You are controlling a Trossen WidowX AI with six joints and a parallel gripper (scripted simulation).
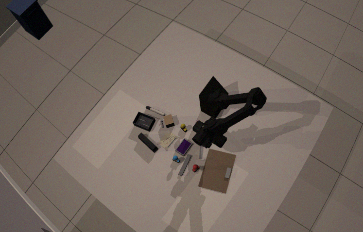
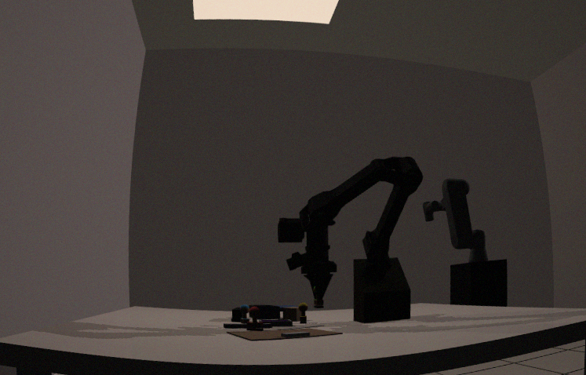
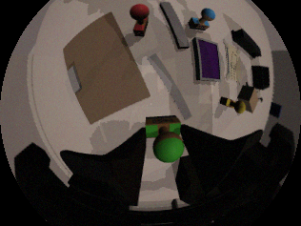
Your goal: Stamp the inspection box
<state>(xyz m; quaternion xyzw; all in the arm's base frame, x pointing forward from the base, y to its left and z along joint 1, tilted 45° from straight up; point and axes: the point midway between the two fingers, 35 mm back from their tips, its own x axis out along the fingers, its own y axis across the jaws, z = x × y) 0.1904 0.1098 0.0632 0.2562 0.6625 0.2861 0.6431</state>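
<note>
My gripper (image 2: pixel 318 301) (image 3: pixel 163 130) is shut on a green-knobbed stamp (image 3: pixel 169 149) and holds it upright above the table, between the clipboard and the robot's base. The stamp's underside is hidden. The purple ink pad (image 1: pixel 183 146) (image 3: pixel 209 59) lies open on the table, away from the stamp. The pale card (image 1: pixel 168 140) (image 3: pixel 232 63) lies beyond the pad; its printing is too small to read. Stamps with red (image 1: pixel 195 167) (image 3: pixel 139 13), blue (image 1: pixel 175 157) (image 3: pixel 207 15) and yellow (image 1: pixel 182 126) (image 3: pixel 239 107) knobs stand around the pad. No lettering is readable on any stamp.
A brown clipboard (image 1: pixel 216 171) (image 3: pixel 102 71) lies near the gripper. A grey bar (image 1: pixel 184 165) (image 3: pixel 174 25) lies between the red and blue stamps. A black tray (image 1: pixel 144 121), black block (image 1: pixel 147 142), cardboard-coloured box (image 1: pixel 168 121) and marker (image 1: pixel 155 110) surround the card's far side.
</note>
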